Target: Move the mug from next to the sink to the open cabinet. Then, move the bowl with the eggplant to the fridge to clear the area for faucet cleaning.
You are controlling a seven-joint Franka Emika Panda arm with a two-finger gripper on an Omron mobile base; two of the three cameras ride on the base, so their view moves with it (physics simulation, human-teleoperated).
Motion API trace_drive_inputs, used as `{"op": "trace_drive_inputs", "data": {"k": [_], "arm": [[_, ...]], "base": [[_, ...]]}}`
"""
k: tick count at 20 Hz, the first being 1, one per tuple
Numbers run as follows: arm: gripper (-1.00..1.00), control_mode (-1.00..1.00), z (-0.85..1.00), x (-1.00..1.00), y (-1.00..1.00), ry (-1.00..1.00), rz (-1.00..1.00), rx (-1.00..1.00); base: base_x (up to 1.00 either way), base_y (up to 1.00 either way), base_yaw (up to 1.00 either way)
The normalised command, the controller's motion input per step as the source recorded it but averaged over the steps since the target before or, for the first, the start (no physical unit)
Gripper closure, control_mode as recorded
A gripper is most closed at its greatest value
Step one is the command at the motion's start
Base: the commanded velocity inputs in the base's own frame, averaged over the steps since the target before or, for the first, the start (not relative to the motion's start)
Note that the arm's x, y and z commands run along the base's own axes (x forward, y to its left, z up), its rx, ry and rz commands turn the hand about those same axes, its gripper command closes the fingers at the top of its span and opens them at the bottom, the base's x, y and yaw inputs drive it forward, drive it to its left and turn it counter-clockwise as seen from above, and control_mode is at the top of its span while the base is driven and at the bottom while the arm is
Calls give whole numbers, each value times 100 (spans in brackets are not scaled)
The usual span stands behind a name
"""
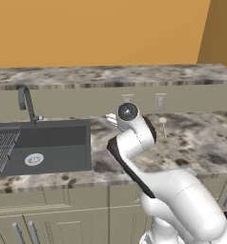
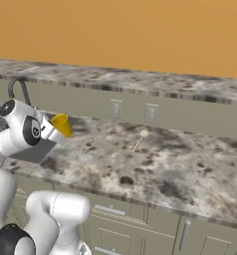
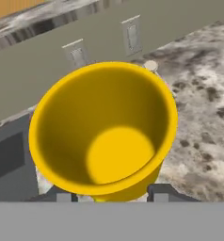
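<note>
one thing fills the centre of the hand view: the mug, mouth turned toward the camera, its body between the two finger tips at the bottom edge. the gripper brackets its base, though whether it presses the walls yet i cannot tell. in the right base view the mug sits at the gripper's front, upper left of frame, over the counter just right of the sink. its axis runs at a slant to the gripper's reach.
</note>
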Motion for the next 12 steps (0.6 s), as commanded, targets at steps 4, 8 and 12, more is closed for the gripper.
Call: {"op": "trace_drive_inputs", "data": {"k": [4, 8, 12], "arm": [[100, 100, 47, -50, -32, -1, -16, 13], [100, 100, 0, 0, 0, 0, 0, 0], [100, 100, 0, 0, 0, 0, 0, 0]], "base": [[-50, -30, -20], [-100, -48, -49], [-88, -49, -55]]}}
